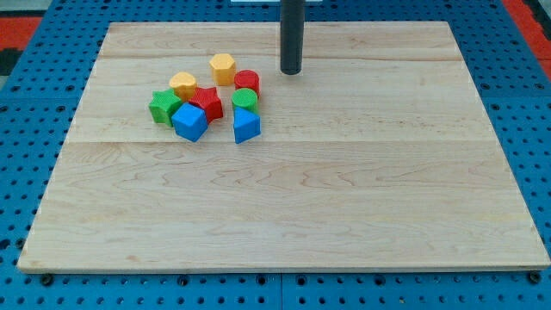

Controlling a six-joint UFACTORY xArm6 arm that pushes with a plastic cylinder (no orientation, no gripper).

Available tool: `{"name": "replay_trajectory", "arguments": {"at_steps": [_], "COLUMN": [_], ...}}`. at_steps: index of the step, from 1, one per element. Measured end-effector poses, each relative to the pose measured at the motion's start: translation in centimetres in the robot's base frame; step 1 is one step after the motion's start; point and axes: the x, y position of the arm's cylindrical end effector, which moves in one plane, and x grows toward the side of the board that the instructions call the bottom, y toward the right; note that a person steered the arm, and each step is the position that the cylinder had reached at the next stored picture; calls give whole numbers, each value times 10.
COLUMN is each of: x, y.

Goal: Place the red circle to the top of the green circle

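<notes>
Hovering near the view's top edge of the table [362,215], my tip [291,72] stands just to the view's right of the cluster, touching nothing. This tool is a plain rod, so nothing to spread or pinch. The red circle [247,82] sits directly above the green circle [244,99] in the view, the two apparently touching (it looks close to placed already). The yellow hexagon [223,68] is just left of the red one; the blue block [246,127] sits below the green. My read: only a light nudge from the right, if any. Push hard and the red circle could slide toward the red star [207,102].
</notes>
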Motion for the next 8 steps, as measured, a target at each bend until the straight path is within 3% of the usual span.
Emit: {"name": "replay_trajectory", "arguments": {"at_steps": [2,8], "x": [26,27], "y": [0,-62]}}
